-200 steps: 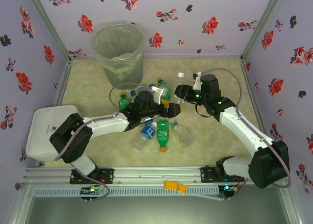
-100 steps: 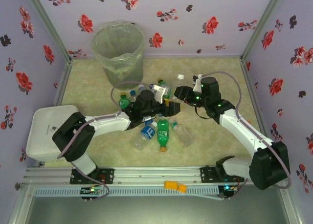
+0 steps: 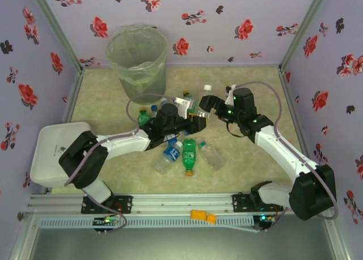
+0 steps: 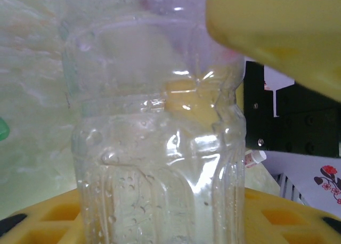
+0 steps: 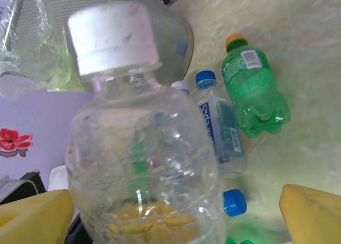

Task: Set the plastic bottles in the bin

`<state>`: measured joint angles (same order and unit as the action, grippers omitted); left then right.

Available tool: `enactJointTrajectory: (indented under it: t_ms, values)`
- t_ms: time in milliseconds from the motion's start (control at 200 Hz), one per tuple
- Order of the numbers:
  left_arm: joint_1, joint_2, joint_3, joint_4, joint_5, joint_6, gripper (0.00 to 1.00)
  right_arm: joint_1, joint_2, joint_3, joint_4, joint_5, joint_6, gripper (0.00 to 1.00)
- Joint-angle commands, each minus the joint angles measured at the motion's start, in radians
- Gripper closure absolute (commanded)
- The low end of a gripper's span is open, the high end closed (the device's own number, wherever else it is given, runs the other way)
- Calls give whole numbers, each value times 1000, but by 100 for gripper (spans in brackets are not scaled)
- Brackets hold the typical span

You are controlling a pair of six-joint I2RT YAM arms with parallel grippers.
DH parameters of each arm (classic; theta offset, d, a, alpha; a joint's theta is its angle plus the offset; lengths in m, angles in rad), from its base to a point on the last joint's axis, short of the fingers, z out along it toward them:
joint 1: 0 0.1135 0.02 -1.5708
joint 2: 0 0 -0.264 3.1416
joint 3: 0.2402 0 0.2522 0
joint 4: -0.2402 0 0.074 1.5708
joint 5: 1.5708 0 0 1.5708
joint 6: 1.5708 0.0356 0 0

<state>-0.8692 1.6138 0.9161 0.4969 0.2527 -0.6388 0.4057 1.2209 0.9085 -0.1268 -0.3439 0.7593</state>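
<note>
While the left pincer (image 3: pixel 193 116) clamps a clear bottle (image 4: pixel 160 164), the right pincer (image 5: pixel 175 214) gapes wide — yellow fingers (image 5: pixel 311 212) flanking that bottle.

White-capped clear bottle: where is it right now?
In the top view the white-capped clear bottle is mid-table between the two grippers, nearer and right of the bin; the left gripper grips its body, and the right gripper stands open around it.
</note>
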Motion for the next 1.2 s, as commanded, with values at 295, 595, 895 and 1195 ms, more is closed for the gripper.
enactJointTrajectory:
  t_ms: [295, 595, 895, 1195]
  values:
    - [91, -256, 91, -306, -110, 212, 75, -13, -16, 106, -235, 303, -100, 0]
    - [239, -334, 311, -511, -119, 347, 82, -13, -33, 36, -189, 261, -98, 0]
    - [437, -245, 578, -698, -141, 444, 82, -12, -40, -16, -154, 194, -105, 0]
    - [617, 32, 952, -1011, -141, 448, 83, -25, -100, -108, -51, 170, -101, 0]
